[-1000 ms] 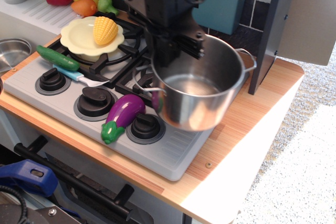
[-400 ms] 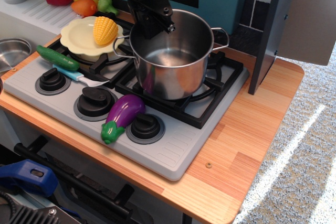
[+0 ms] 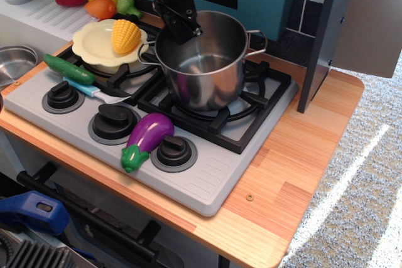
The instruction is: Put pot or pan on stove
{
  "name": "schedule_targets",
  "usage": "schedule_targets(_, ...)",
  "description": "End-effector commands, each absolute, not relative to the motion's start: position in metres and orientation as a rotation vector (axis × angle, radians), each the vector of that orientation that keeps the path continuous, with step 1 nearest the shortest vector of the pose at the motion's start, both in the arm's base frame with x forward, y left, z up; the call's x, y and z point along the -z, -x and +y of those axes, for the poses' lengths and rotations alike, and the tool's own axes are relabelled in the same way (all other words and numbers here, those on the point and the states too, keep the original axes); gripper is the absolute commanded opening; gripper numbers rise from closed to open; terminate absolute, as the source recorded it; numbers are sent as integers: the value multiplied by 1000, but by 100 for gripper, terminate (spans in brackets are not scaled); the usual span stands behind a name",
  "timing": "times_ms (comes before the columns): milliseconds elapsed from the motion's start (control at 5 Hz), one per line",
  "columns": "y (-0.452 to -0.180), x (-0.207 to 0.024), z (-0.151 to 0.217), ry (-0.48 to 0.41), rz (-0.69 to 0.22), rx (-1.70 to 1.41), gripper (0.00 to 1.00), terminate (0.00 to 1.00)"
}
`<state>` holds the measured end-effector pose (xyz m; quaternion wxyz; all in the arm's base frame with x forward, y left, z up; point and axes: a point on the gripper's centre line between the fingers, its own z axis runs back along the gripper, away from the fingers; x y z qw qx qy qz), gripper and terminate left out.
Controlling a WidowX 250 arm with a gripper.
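In the only view, the pot [image 3: 204, 61] sits on the right burner grate of the stove [image 3: 207, 180], and the gripper [image 3: 182, 26] clamps its far-left rim. Retreating before letting go could drag or tip the pot toward the plate [image 3: 94, 48] beside it.

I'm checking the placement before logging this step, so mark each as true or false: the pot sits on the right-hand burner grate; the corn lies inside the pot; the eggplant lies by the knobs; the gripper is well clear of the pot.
1. The pot sits on the right-hand grate of the stove. True.
2. The corn lies inside the pot. False: it rests on the yellow plate.
3. The eggplant lies by the knobs. True.
4. The gripper is well clear of the pot. False: it is at the pot's rim.
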<state>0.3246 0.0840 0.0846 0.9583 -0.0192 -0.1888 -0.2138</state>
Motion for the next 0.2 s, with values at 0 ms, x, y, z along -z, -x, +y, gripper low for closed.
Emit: schedule_targets(0, -331, -96, 92, 28, -434, 467, 100, 100)
